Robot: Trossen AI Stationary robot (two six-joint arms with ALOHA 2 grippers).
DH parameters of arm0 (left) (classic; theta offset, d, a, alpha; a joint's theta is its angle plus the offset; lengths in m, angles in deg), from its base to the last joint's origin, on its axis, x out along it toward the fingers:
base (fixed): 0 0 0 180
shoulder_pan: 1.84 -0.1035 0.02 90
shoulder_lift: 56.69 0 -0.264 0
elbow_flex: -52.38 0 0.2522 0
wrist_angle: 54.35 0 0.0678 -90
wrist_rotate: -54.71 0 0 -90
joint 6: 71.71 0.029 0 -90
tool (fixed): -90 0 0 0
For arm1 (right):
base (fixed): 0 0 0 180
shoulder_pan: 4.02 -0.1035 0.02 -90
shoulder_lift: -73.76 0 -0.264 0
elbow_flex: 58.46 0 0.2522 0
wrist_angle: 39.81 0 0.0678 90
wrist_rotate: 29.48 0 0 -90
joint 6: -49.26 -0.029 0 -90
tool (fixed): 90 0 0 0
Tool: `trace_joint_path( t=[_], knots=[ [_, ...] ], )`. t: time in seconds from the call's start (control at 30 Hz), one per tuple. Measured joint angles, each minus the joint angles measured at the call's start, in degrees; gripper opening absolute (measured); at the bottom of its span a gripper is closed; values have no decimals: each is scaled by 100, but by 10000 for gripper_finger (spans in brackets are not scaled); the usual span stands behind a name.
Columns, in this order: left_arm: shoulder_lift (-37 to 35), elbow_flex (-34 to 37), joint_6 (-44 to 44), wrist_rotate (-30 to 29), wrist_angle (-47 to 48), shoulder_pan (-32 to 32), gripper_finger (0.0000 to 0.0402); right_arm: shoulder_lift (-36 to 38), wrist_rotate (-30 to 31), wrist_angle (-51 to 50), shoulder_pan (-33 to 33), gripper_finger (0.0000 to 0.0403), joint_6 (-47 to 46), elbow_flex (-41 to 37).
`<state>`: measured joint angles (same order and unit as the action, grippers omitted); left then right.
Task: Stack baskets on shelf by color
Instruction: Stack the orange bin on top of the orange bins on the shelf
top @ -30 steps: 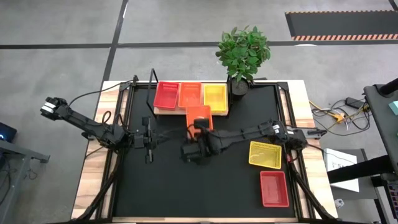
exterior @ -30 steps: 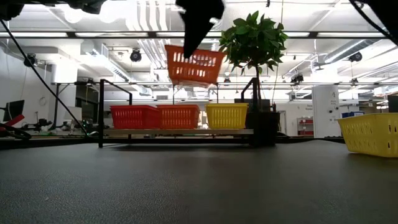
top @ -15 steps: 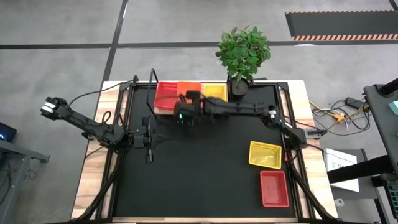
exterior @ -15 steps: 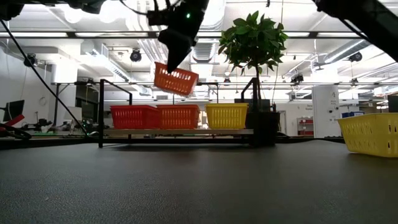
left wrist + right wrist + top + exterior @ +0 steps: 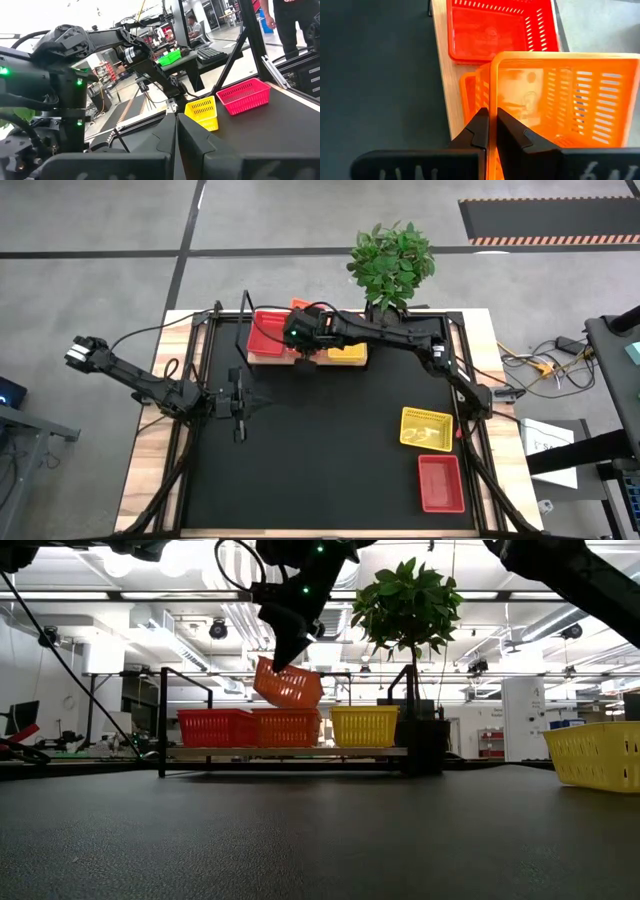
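**Orange basket held tilted over the shelf**

My right tool is clamped on the near rim of an orange basket, one finger outside the wall and the other inside. In the low view that basket hangs tilted below the tool, its lower edge down at the rim of the row beneath it. Directly under it sits a second orange basket on the shelf, and the wrist camera shows that one's edge peeking out beneath the held basket. Beyond the tool's tip on the shelf board lies a red basket.

From above, my right arm stretches across the bench to the shelf, with the tool over the middle of the row. The red basket lies to one side of it and a yellow basket to the other.

Well behind the right tool, near the arm's base, a yellow basket and a red basket rest on the bench, close together. A potted plant stands just past the shelf's yellow end.

My left tool waits over the bench well apart from the shelf, its fingers pressed together on nothing.
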<state>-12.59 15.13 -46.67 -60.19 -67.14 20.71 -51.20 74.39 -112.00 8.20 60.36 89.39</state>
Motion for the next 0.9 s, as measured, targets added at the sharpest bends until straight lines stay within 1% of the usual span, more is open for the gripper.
trace_joint_path(
  t=[0.1, 0.37, 0.57, 0.7, 0.8, 0.9],
  knots=[
    [-2, 0, 47, 0, 0, 0, 1, 0, -11, 2, 15, 24, 8, -43],
    [0, 0, 87, 0, 2, -2, 1, -9, 24, 42, 52, 71, 24, -363],
    [0, 0, 87, 0, 0, -2, 1, -9, 22, 45, 47, 99, -3, -374],
    [0, 0, 87, 0, 0, 0, 1, -9, 22, 43, 45, 101, -5, -296],
    [0, 0, 87, 0, 0, -2, 1, -4, 30, 49, 45, 95, -3, -216],
    [0, 0, 87, 0, 1, 0, 1, -2, 190, 46, 45, 85, 2, -182]
  ],
)
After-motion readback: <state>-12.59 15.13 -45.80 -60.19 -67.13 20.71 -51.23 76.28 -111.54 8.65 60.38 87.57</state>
